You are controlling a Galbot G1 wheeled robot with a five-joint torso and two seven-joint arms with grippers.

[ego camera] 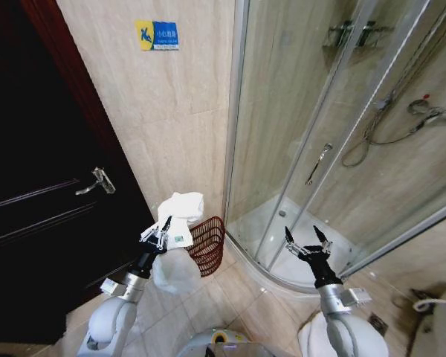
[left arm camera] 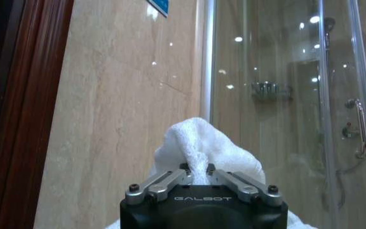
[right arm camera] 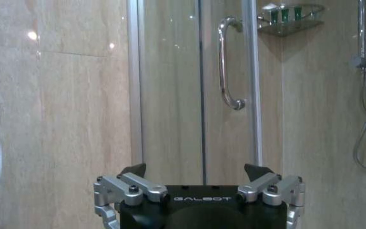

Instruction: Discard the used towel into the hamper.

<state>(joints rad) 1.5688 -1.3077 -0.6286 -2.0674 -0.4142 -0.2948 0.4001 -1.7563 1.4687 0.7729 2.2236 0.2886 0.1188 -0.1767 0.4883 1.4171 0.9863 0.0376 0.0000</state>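
From the head camera, the left hand [ego camera: 162, 232] pinches a crumpled white towel [ego camera: 180, 208] held up beside the reddish-brown wire hamper [ego camera: 208, 244] on the floor by the shower; right hand [ego camera: 308, 242] is spread, holding nothing. Left wrist: towel [left arm camera: 199, 148] bunched between the fingers [left arm camera: 184, 168], "GALBOT" printed on the hand. Right wrist: same logo.

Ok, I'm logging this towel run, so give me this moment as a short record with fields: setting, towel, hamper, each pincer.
setting: bathroom, glass shower door, dark door
towel: white, held up in the left pincer, hanging beside the hamper, not in it
hamper: reddish-brown wire basket on the floor by the tiled wall
left pincer: shut on the towel
right pincer: open, holding nothing, raised before the shower door
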